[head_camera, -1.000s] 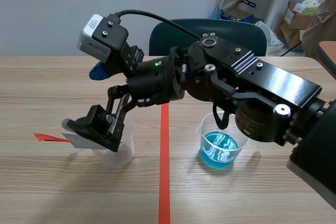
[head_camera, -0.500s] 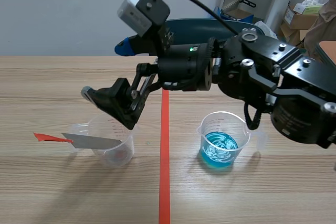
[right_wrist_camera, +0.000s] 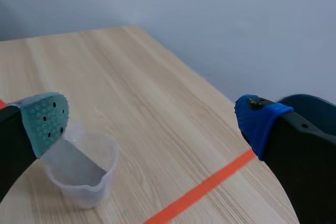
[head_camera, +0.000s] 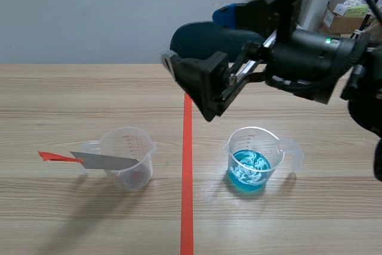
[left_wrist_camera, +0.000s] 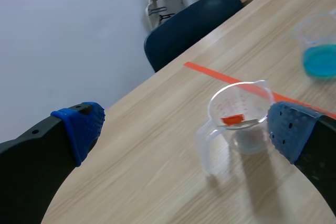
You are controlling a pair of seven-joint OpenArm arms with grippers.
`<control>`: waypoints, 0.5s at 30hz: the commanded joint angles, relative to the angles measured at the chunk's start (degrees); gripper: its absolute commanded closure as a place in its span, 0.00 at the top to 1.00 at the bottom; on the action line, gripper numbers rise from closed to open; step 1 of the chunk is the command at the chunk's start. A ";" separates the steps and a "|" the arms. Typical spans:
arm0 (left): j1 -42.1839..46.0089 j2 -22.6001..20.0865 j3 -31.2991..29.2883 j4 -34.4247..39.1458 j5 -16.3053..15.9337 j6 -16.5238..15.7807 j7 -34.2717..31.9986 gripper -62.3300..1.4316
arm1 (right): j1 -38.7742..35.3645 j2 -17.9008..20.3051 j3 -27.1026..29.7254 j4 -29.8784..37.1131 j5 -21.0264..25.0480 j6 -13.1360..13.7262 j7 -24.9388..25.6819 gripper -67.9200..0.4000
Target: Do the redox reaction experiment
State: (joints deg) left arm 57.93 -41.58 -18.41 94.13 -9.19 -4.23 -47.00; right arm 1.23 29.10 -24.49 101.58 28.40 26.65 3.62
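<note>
**Change**
- Compare with 1.0 s ago. Then: right gripper (head_camera: 194, 88) low at the clear plastic measuring beaker (head_camera: 128, 159), fingers at the grey metal strip with an orange-red tag (head_camera: 102, 160).
- Now: raised and drawn back past the tape line, well apart from that beaker. Fingers spread wide, nothing between the pads; confirm in the right wrist view (right_wrist_camera: 152, 124).
- Locate the strip released and leaning in the beaker (right_wrist_camera: 81, 174): 1 end inside, tagged end jutting out over the rim above the wooden table (head_camera: 59, 100).

**Meaning for the task**
- Treat strip placement as complete.
- Judge the blue solution as the probable next item to handle, so that metal and liquid meet. Expect a spill risk at the open rim.

**Count**
- 2 beakers: the 1 with the strip, plus 1 clear plastic beaker of blue liquid (head_camera: 253, 159), standing across the tape line from it.
- 1 metal strip.
- 2 grippers: right as above; left gripper (left_wrist_camera: 184, 129) also spread and empty, with the strip's beaker (left_wrist_camera: 241, 114) just ahead of it.
- 1 dark blue chair (head_camera: 203, 37) behind the table.
</note>
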 commanded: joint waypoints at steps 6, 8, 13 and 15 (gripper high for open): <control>-9.16 2.99 0.39 1.18 -0.17 -1.11 6.88 1.00 | -12.94 1.38 11.21 7.34 0.76 -2.32 1.01 1.00; -11.50 3.69 0.39 1.73 -0.17 -1.49 9.57 1.00 | -17.38 1.38 14.43 9.29 0.79 -3.23 1.03 1.00; -15.78 4.57 0.90 4.28 -0.20 -1.51 15.76 1.00 | -27.80 1.36 21.38 13.62 0.79 -4.85 1.20 1.00; -17.16 4.57 1.86 5.79 -0.20 -1.55 18.78 1.00 | -31.63 1.36 23.63 15.13 0.81 -5.38 1.60 1.00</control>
State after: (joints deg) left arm 40.99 -37.15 -17.37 98.13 -9.04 -6.02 -27.94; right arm -30.46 30.17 -0.99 115.68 28.53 21.80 3.79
